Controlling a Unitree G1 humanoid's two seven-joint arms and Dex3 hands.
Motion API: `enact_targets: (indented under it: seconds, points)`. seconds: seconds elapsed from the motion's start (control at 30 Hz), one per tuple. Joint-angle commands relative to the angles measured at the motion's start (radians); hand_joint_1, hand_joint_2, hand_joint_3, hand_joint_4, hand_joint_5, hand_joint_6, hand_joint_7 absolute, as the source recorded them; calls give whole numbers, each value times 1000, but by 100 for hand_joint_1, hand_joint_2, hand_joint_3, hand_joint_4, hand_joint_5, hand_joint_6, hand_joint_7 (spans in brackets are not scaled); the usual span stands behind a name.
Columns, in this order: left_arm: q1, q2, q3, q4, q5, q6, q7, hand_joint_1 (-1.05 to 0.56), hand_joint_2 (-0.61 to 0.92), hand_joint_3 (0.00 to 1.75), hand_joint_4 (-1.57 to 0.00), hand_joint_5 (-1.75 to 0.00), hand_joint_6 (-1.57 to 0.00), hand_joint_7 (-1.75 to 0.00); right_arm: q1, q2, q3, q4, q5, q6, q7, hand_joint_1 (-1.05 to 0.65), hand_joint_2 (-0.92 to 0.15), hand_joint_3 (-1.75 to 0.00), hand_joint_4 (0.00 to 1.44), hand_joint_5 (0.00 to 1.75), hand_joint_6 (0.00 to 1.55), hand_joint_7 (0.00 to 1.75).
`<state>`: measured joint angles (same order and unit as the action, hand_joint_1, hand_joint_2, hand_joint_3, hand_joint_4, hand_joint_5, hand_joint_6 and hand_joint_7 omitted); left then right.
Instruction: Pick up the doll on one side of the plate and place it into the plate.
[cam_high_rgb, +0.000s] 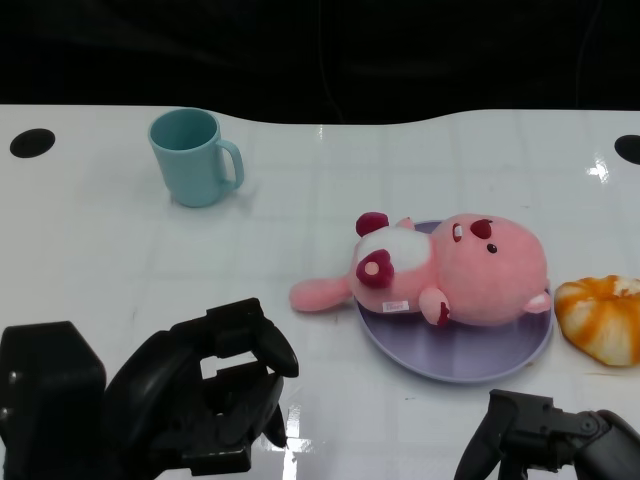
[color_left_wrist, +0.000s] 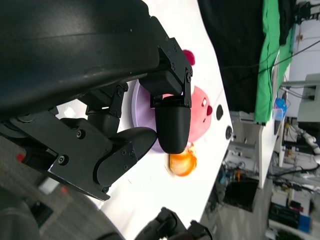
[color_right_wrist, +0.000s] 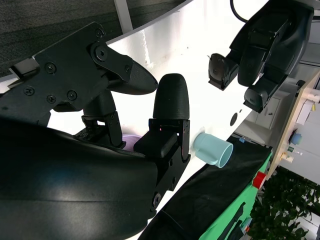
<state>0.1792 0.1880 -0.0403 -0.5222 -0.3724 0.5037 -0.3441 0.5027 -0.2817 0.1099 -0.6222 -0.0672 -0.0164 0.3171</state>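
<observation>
A pink plush doll (cam_high_rgb: 460, 270) lies on its side on the purple plate (cam_high_rgb: 470, 362), its tail hanging over the plate's left rim. My left hand (cam_high_rgb: 200, 400) hovers low at the front left, well short of the plate, fingers loosely bent and holding nothing. Only the top of my right hand (cam_high_rgb: 545, 440) shows at the front right, just in front of the plate, also holding nothing. The left wrist view shows the doll (color_left_wrist: 200, 117) and plate (color_left_wrist: 136, 102) beyond that hand's fingers (color_left_wrist: 172, 127). In the right wrist view its own fingertips (color_right_wrist: 170, 107) are close together.
A light blue mug (cam_high_rgb: 195, 157) stands at the back left. An orange-and-white bun (cam_high_rgb: 605, 315) lies right beside the plate's right rim. Two dark round holes (cam_high_rgb: 32, 142) mark the table's far corners. The table's far edge runs along a black backdrop.
</observation>
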Motion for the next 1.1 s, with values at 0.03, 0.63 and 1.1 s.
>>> enact_targets:
  seconds: [0.03,0.63,1.1]
  points:
    - [6,15,14,33,-26,0,-24,-27,51,114,-72,-175,-64,-153,4,-15,-18,-9,10,-2,3,-14,-57,-103,67,164,62,129]
    - [45,-15,21,158,-40,-139,-72,-32,44,123,-75,-175,-68,-153,24,-11,-25,-21,12,-8,-4,-8,-55,-105,68,162,63,128]
    - [40,-9,36,173,-54,-146,-85,-30,45,123,-75,-175,-69,-151,24,1,-11,-23,-1,-3,-19,-6,-54,-107,67,163,63,128]
